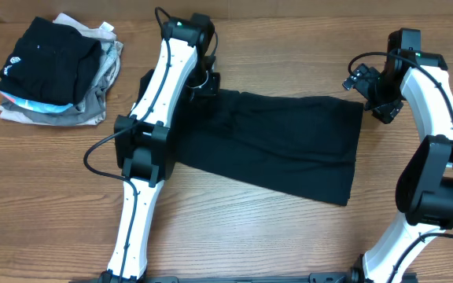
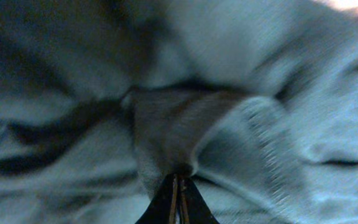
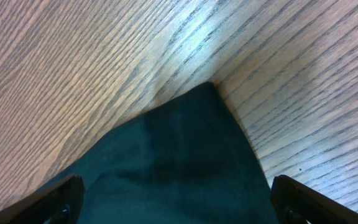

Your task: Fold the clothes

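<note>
The left claw (image 2: 178,190) pinches the black shirt (image 1: 274,141) at its 10 o'clock corner. The right claw (image 3: 179,202) hangs open at 2 o'clock.

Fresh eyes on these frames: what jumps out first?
The black shirt lies as a wide band across the middle of the table. The left gripper is shut on a pinch of fabric at its far left end, while the right gripper hangs open over its far right corner.
</note>
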